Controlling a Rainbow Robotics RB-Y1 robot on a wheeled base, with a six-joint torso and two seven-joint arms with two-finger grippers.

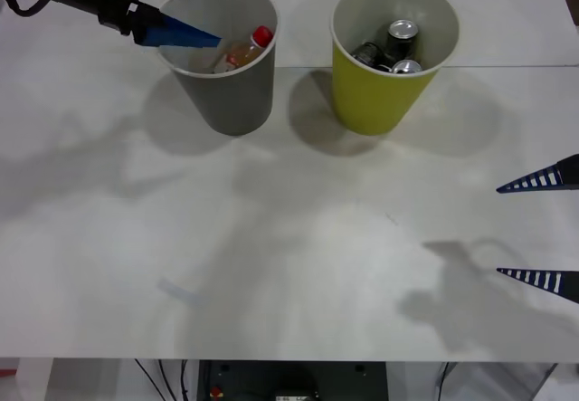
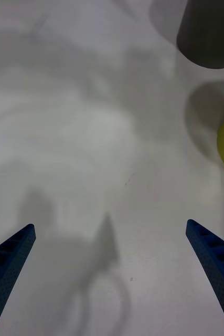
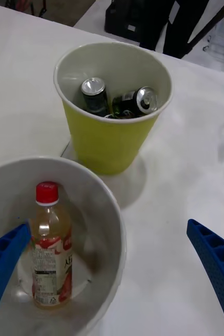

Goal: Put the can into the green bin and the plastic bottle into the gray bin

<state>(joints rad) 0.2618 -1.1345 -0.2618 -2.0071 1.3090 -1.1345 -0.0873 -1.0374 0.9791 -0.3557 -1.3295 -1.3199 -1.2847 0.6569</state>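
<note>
Plastic bottle (image 3: 50, 252) in gray bin (image 1: 231, 93), left of green bin (image 1: 380, 93).

Two bins stand on the table (image 1: 298, 238): one gray bin (image 1: 231, 93), one green bin (image 1: 375, 98). One plastic bottle (image 1: 246, 50) and at least three cans (image 1: 401, 34) lie inside.

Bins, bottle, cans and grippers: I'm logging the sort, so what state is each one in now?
gray bin: upright, holds the plastic bottle.
plastic bottle: capped, leaning inside the gray bin.
green bin: upright, holds cans.
cans: in the green bin, one upright, others tipped.
left gripper: open, over the gray bin's rim.
right gripper: open, above the bare table.
</note>
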